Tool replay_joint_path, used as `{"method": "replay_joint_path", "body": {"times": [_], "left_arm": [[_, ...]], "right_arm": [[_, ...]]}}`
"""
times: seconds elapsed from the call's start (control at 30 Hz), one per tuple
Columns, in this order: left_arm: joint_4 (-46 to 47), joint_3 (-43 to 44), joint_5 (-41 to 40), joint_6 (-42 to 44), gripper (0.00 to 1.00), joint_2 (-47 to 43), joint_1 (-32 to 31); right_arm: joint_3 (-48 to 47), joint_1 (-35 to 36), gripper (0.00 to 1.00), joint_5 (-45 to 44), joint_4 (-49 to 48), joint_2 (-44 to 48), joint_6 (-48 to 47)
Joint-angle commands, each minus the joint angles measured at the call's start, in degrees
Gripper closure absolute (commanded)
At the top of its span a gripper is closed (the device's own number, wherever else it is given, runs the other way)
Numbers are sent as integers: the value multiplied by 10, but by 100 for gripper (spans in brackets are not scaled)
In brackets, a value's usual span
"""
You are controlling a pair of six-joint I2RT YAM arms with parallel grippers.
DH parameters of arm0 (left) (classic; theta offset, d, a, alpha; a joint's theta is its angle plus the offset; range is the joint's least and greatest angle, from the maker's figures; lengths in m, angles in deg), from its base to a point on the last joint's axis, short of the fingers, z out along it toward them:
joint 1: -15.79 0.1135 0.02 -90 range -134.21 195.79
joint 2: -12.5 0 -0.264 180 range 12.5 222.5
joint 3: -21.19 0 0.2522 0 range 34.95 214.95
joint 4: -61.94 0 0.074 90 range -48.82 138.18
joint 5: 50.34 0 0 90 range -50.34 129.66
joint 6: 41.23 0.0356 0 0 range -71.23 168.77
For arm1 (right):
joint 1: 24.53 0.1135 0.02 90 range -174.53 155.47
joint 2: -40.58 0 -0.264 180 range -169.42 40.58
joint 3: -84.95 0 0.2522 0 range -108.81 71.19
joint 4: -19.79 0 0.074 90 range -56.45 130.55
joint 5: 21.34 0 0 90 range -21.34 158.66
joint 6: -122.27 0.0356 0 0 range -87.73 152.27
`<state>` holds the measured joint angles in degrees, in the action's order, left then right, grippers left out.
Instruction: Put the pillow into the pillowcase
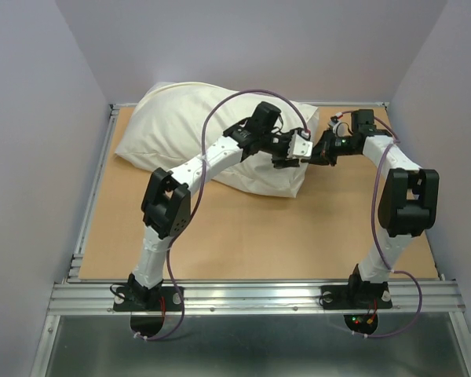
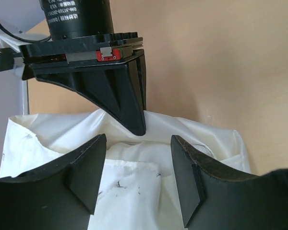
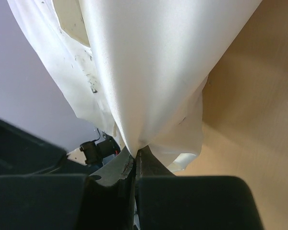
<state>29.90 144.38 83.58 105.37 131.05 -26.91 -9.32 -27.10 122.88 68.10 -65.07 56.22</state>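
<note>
The cream pillowcase [image 1: 196,133] lies bulging at the back left of the table, most of the pillow inside it. Its open end faces right. In the left wrist view the whiter, specked pillow [image 2: 129,191] shows at that opening, with the pillowcase [image 2: 201,134] round it. My left gripper [image 1: 289,157] is open, and its jaws [image 2: 138,143] hover empty over the exposed pillow end. My right gripper [image 1: 308,159] is shut on the pillowcase's hem [image 3: 153,72] and pulls it taut; its closed fingertips [image 2: 140,128] pinch the cloth just beyond my left jaws.
The brown table [image 1: 243,236] is bounded by grey-lilac walls at the back and both sides. An aluminium rail [image 1: 102,181] runs along the left edge and another along the front by the arm bases. The bundle's right corner [image 1: 286,188] is nearest the front.
</note>
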Motion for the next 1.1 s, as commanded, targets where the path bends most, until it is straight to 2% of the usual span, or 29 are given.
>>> {"method": "replay_joint_path", "body": {"times": [0.0,0.1,0.17,0.4,0.63,0.67,0.7,0.73,0.8,0.83,0.87,0.9,0.97,1.03,1.07], "left_arm": [[-17,34,2,25,33,38,-3],[-54,51,-14,66,33,63,-2],[-135,68,-21,114,33,82,6],[-288,104,-58,231,32,101,32],[-351,116,-89,280,29,98,28],[-352,118,-92,281,12,98,25],[-340,119,-99,275,3,99,24],[-335,118,-104,268,3,102,22],[-319,114,-123,251,20,112,20],[-288,114,-136,212,33,127,17],[-271,119,-150,190,66,135,17],[-245,120,-156,156,83,141,17],[-170,130,-156,70,100,153,24],[-74,134,-162,-8,100,153,29],[-41,135,-168,-83,100,152,31]], "right_arm": [[15,1,99,14,6,38,-3],[13,0,100,15,8,37,-2],[11,0,99,15,10,39,-3],[14,0,99,13,15,47,-12],[15,0,99,12,18,47,-17],[16,0,100,14,18,47,-17],[18,1,99,16,18,49,-17],[20,1,100,22,18,49,-17],[25,1,99,26,18,52,-17],[26,1,100,33,19,54,-17],[27,1,100,38,19,54,-17],[31,1,99,42,19,58,-17],[34,1,99,53,20,62,-16],[38,1,99,67,23,65,-17],[40,1,99,73,24,67,-14]]}}
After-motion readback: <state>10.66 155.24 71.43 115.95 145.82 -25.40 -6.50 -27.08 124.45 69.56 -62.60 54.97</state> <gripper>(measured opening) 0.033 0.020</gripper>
